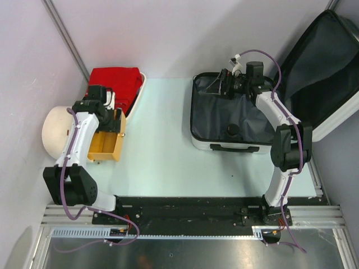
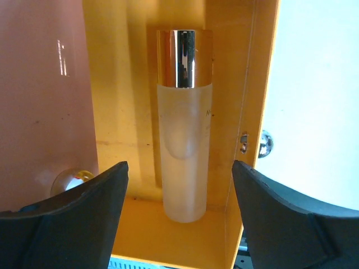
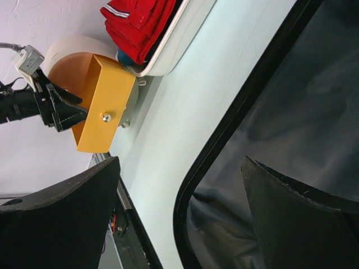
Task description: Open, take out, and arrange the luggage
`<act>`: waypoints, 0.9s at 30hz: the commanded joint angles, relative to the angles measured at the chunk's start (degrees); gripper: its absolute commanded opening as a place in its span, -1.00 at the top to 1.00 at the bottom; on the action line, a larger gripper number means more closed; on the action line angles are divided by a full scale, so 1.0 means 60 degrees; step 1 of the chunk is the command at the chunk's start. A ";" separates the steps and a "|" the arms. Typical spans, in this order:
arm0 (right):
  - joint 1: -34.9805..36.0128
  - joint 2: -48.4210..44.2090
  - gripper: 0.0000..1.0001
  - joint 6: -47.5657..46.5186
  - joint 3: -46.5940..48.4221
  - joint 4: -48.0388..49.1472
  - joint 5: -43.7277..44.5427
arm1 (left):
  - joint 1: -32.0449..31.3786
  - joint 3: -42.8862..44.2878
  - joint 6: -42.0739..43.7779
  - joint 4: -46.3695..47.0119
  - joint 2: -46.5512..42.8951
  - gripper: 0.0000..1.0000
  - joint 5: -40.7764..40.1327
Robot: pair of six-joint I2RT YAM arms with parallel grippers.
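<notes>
Right gripper (image 3: 179, 162): fingers spread wide, nothing between them. It hangs just above the far-left corner of the luggage (image 1: 224, 115). The wrist view has dark lining (image 3: 303, 112) under one finger and pale table (image 1: 162, 151) under the other, with the black rim running between.

Left gripper (image 2: 178, 168): fingers also apart, gripping nothing. It sits well left of the luggage, over a yellow box (image 1: 106, 144). A frosted bottle (image 2: 182, 129) with a copper cap lies in the box, straight between the fingers. Its length runs away from the wrist, cap at the far end.

Luggage: open, base shell flat on the table, long axis running left to right. The lid (image 1: 322, 67) is thrown back on the right side and leans upward. The shell looks nearly bare. One small dark thing (image 1: 231, 130) sits by its near wall; cannot tell whether it is an item or a fitting.

Left of the luggage: cream tub (image 3: 185, 28) holding red clothing (image 3: 140, 19).

Judgement: the right arm is much the nearer to the luggage. Anything left in the shell lies down and toward the near wall from its jaws.

Writing: faint lettering at the bottle's shoulder, too small to read. None seen on the luggage.
</notes>
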 commanded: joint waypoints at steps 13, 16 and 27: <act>0.0208 -0.0250 -0.86 -0.0173 0.0106 0.0215 -0.0153 | -0.1029 0.1159 0.0042 0.0564 -0.1273 0.09 0.1129; 0.0237 -0.0250 -0.86 -0.0173 0.0077 0.0230 -0.0153 | -0.1409 0.1042 0.0086 0.0579 -0.1302 0.24 0.1349; 0.0222 -0.0279 -0.86 -0.0290 0.0004 0.0186 -0.0109 | -0.2157 0.0236 -0.0090 0.0667 -0.0133 0.28 0.0971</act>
